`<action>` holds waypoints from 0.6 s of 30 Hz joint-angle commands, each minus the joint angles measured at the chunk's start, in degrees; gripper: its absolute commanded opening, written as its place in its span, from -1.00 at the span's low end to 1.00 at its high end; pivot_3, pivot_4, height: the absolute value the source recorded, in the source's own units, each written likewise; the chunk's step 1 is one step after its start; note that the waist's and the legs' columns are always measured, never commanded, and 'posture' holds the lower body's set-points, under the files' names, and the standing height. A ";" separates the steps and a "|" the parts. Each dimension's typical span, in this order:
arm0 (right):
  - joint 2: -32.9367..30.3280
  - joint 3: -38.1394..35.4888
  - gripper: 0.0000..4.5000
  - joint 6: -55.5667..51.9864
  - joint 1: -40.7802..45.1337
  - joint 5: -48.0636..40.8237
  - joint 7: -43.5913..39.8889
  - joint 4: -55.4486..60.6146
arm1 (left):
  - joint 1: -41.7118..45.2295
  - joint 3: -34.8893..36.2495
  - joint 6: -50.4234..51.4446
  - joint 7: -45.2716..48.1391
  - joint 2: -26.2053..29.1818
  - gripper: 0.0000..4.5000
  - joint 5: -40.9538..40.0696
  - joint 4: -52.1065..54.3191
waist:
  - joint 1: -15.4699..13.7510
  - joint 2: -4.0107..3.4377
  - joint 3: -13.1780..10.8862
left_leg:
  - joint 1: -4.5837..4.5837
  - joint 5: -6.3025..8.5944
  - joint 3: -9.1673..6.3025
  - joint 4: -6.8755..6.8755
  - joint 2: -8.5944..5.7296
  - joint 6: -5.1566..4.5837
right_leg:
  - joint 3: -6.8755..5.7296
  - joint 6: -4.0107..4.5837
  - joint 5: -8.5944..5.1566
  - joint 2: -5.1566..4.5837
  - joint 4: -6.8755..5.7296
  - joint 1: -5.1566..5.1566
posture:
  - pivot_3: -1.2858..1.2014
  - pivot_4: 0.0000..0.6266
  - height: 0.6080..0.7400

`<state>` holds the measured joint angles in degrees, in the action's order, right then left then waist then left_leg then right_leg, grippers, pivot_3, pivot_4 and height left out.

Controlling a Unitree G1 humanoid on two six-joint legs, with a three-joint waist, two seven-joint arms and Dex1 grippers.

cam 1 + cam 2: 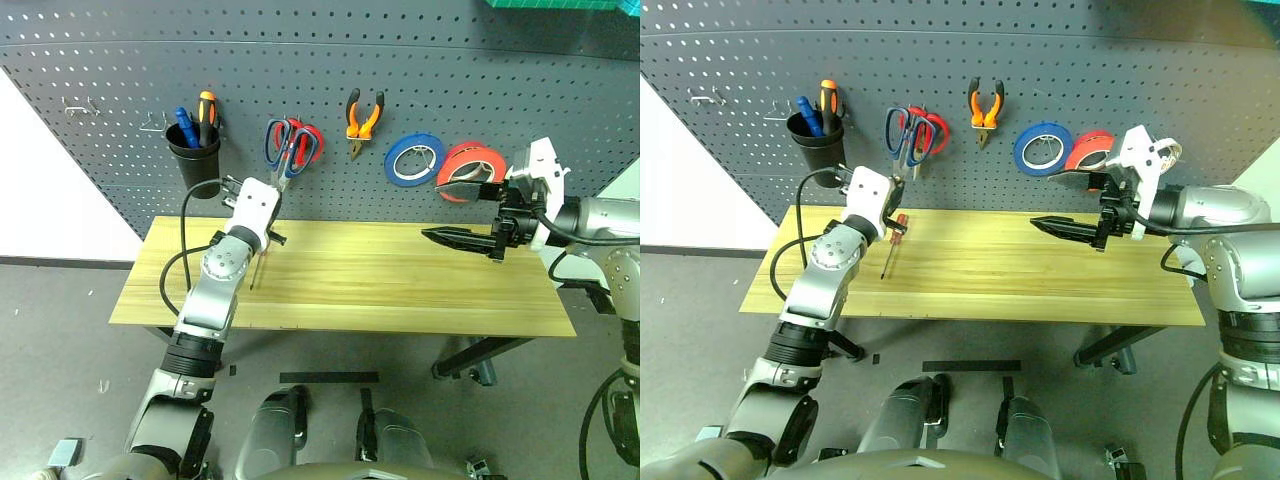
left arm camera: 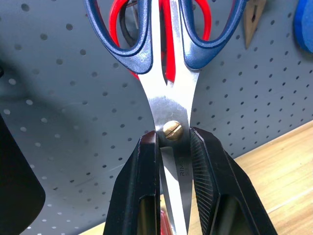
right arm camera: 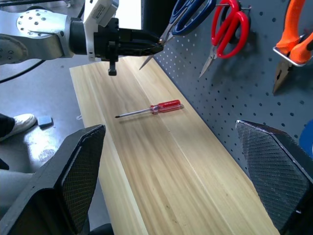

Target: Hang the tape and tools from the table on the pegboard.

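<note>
The left gripper (image 2: pixel 173 161) clamped the blue scissors (image 2: pixel 168 73) at the pivot, handles against the pegboard (image 1: pixel 450 70) beside the red scissors (image 3: pixel 226 27). If the loop missed its hook, they could drop. The right gripper (image 1: pixel 462 213) hung open, empty. The screwdriver (image 3: pixel 149 109) lay near the table's (image 1: pixel 420 290) back edge.

Light wood-grain table (image 3: pixel 161 191); a slim red-handled screwdriver (image 3: pixel 149 109) lies flat on it.

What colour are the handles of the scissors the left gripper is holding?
Dark blue; the scissors show best in the left wrist view.
</note>
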<state>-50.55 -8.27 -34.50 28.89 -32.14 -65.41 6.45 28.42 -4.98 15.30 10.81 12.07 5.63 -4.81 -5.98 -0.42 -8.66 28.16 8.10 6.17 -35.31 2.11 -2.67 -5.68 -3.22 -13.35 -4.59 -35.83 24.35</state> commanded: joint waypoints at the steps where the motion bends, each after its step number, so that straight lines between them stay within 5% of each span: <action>1: -1.19 -1.76 1.00 0.71 0.02 -0.26 0.41 1.78 | 1.94 -0.60 -2.78 -0.03 -0.27 -0.77 0.68 1.21 | 0.04 0.00 0.00 | 0.00 0.00 0.01 0.00 0.00 0.00 | 0.00 0.00 0.01 -0.01 0.00 0.00 | 0.13 -0.75 0.88; 18: -1.26 -1.20 1.00 3.49 -0.85 1.94 0.44 0.02 | 9.83 -0.62 1.90 -6.74 -3.58 -0.77 4.25 -11.98 | 0.32 0.00 0.00 | 0.20 0.14 0.01 -0.70 0.08 -0.27 | 0.01 -0.10 0.06 0.05 -0.24 0.02 | 0.13 -0.77 0.88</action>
<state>-50.99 -8.29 -32.27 27.34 -30.35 -64.94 6.29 35.83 -6.13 18.46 5.54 8.81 9.37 -16.43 -5.66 -0.42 -8.66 28.38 8.27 6.18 -36.02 2.19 -2.97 -5.67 -3.32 -13.29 -4.55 -36.06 24.37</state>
